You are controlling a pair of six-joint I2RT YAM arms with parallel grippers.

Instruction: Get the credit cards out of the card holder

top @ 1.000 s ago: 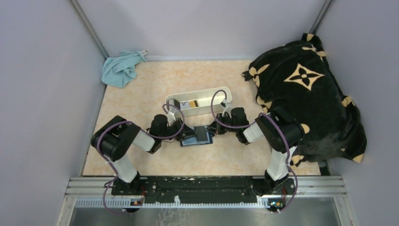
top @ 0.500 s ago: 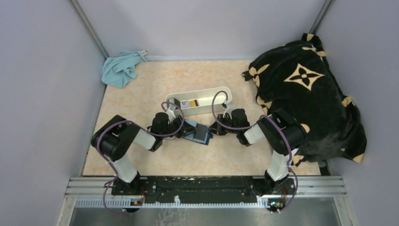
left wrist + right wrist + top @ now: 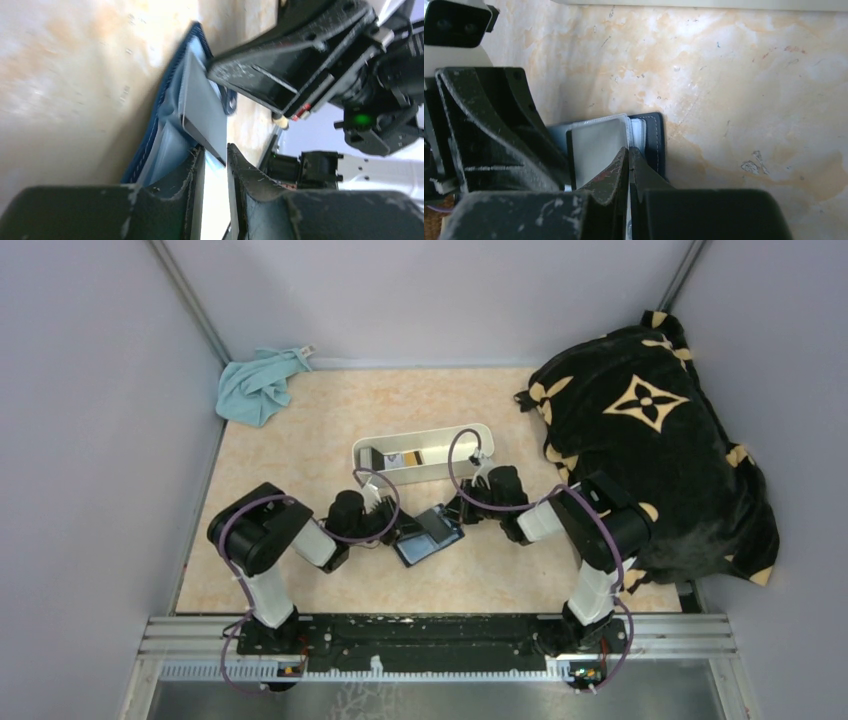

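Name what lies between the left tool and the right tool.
The open card holder, a grey card showing in it, lies between the left tool and the right tool; the top view shows it.

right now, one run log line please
small navy-blue folding wallet: open | flat grey plastic card: in wallet | left gripper: at card edge, grip unclear | right gripper: shut at wallet

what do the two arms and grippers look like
Both the left arm and right arm have black joint housings, white link tubes and looping purple cables. The left gripper and right gripper have black, wedge-shaped fingers scuffed with pale scratches. A green light glows behind the right gripper.
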